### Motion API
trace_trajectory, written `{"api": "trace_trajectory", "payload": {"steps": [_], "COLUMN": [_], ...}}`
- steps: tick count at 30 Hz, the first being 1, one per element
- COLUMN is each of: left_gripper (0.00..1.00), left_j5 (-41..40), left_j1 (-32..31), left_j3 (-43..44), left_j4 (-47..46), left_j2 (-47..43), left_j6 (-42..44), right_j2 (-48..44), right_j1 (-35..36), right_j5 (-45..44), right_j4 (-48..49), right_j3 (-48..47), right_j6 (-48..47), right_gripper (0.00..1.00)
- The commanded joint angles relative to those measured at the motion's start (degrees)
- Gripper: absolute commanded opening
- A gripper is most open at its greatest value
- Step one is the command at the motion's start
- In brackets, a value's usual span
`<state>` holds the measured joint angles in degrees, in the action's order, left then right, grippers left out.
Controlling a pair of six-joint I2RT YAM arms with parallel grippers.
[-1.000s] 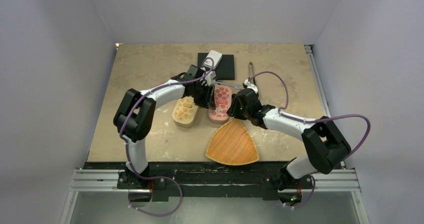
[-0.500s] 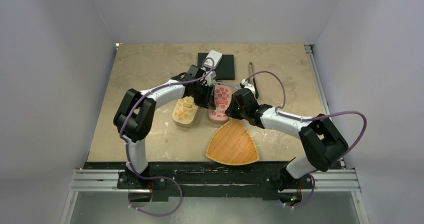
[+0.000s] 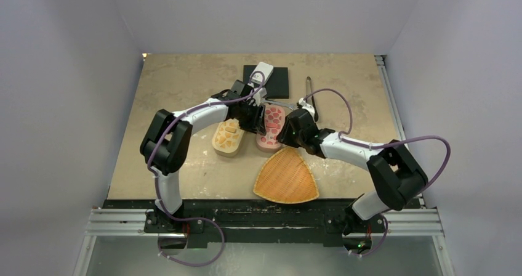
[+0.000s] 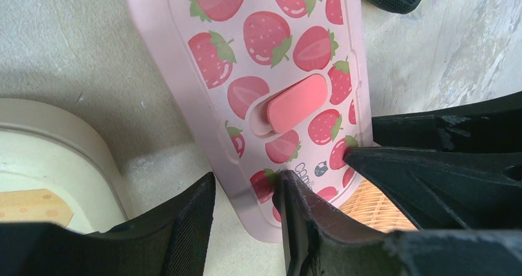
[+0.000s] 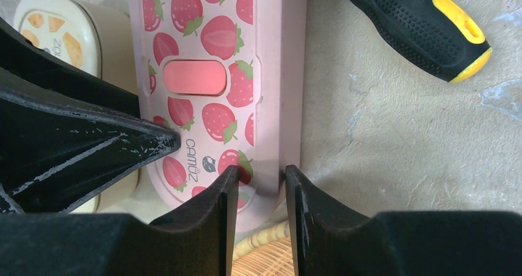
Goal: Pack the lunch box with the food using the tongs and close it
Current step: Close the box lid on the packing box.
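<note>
The pink strawberry-print lunch box lies on the table with its lid on. My left gripper grips the left rim near the box's near end, one finger on top and one against the side. My right gripper pinches the right rim the same way. In the top view the left gripper and right gripper flank the box. The silver tongs lie just behind the pink box, held by neither. No food shows.
A beige lunch box sits just left of the pink one. A woven fan-shaped tray lies in front of it. A yellow-and-black screwdriver lies right of the box. A black mat with a white object lies behind.
My right gripper and forearm have edged left, closer against the pink box's right rim. The left arm and the box have stayed put.
</note>
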<state>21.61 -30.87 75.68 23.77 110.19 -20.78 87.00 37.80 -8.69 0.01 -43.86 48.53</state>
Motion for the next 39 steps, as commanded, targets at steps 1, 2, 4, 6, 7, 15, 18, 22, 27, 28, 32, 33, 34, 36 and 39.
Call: {"api": "trace_trajectory", "payload": {"steps": [1, 2, 4, 6, 7, 15, 18, 22, 27, 28, 32, 33, 34, 36, 39], "left_gripper": [0.4, 0.4, 0.4, 0.39, 0.39, 0.4, 0.4, 0.4, 0.4, 0.4, 0.4, 0.4, 0.4, 0.42, 0.44], "left_j5": [-6.8, -7.2, -7.6, -7.6, -7.4, -6.5, -6.4, -6.0, -5.7, -5.7, -5.5, -5.3, -5.2, -4.5, -3.6], "left_j1": [-1.8, -1.8, -1.8, -1.8, -1.8, -2.5, -2.7, -2.6, -2.8, -2.8, -2.8, -2.8, -2.7, -2.8, -2.8], "left_j3": [-0.7, -0.6, -0.6, -0.6, -0.6, -1.1, -1.2, -1.2, -1.2, -1.2, -1.2, -1.1, -1.1, -1.1, -1.6], "left_j4": [4.3, 4.6, 4.6, 4.8, 4.7, 4.4, 4.1, 3.9, 4.0, 4.0, 4.0, 4.0, 3.9, 3.4, 1.8], "left_j2": [4.5, 4.7, 4.9, 5.3, 5.3, 4.9, 4.7, 4.6, 4.4, 4.4, 4.2, 4.2, 4.1, 3.8, 2.7], "left_j6": [3.7, 3.9, 4.1, 4.2, 4.3, 4.6, 4.6, 4.5, 4.5, 4.5, 4.6, 4.6, 4.5, 4.5, 4.2], "right_j2": [3.0, 2.6, 2.1, 1.6, 1.5, 4.7, 8.0, 12.5, 17.5, 18.5, 21.2, 21.5, 21.5, 21.5, 21.5], "right_j1": [-0.6, -1.2, -2.4, -3.4, -4.2, -9.2, -9.5, -9.8, -10.0, -10.0, -9.9, -9.9, -9.9, -9.9, -9.9], "right_j5": [-2.0, -2.4, -3.0, -3.9, -4.1, 1.4, 2.6, 3.4, 4.0, 4.3, 4.5, 3.9, 3.1, 2.5, 3.2], "right_j4": [-14.9, -15.3, -16.7, -18.0, -18.1, -13.3, -12.5, -11.2, -9.6, -9.6, -9.0, -8.6, -8.0, -6.5, -5.5], "right_j3": [-4.2, -5.8, -9.2, -12.4, -13.7, -21.5, -24.3, -27.0, -29.0, -29.0, -26.4, -25.2, -23.8, -20.9, -16.9], "right_j6": [-3.4, -4.2, -5.4, -6.9, -7.7, -15.3, -16.9, -18.2, -18.6, -18.5, -17.5, -17.2, -16.9, -16.8, -16.2], "right_gripper": [0.37, 0.39, 0.42, 0.44, 0.45, 0.51, 0.52, 0.52, 0.55, 0.56, 0.56, 0.55, 0.55, 0.53, 0.52]}}
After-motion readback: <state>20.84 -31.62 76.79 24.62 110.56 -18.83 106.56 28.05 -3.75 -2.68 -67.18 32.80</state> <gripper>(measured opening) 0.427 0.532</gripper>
